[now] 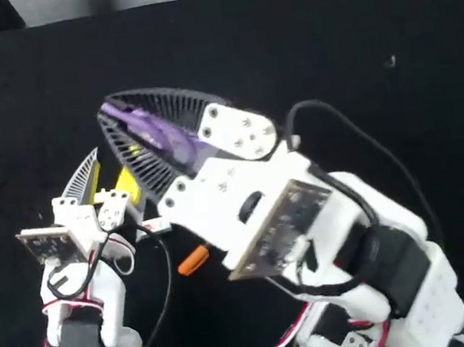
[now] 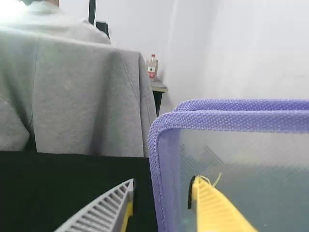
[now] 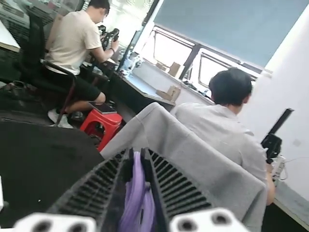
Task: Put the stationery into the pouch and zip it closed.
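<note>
The right gripper point(image 1: 106, 112) squeezes tight on the pouch point(image 1: 152, 133). The pouch sits thin between its two black ribbed fingers, over the left back part of the black table point(image 1: 370, 48). The left gripper point(image 2: 163, 181) is spread apart, with its grey finger on one side of the pouch's edge and its yellow finger on the other. The pouch has a purple woven rim and a see-through side.
</note>
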{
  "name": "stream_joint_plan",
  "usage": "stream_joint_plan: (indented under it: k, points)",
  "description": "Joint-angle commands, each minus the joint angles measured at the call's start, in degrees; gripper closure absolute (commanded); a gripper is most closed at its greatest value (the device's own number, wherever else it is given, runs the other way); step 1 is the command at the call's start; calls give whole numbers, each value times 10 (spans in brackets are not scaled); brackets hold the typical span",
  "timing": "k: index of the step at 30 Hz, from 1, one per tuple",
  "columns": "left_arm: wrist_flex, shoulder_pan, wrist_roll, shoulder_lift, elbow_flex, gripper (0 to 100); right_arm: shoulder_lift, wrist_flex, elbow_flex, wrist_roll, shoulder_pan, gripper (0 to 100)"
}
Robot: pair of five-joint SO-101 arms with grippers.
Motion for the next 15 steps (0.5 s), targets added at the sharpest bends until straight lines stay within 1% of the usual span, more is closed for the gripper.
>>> stream_joint_plan:
  k: [1,4,8,15]
  points:
    - [-56,-4,-4,-4,14,798,16,-16,-5,-8,-18,988]
    - [-82,-4,-5,-4,36,798,35,-16,-5,-17,-40,988]
    - [-90,-5,-5,-4,51,798,59,-16,-15,-63,-75,988]
    - [-90,-5,-5,-4,53,798,109,-7,-130,-70,-81,988]
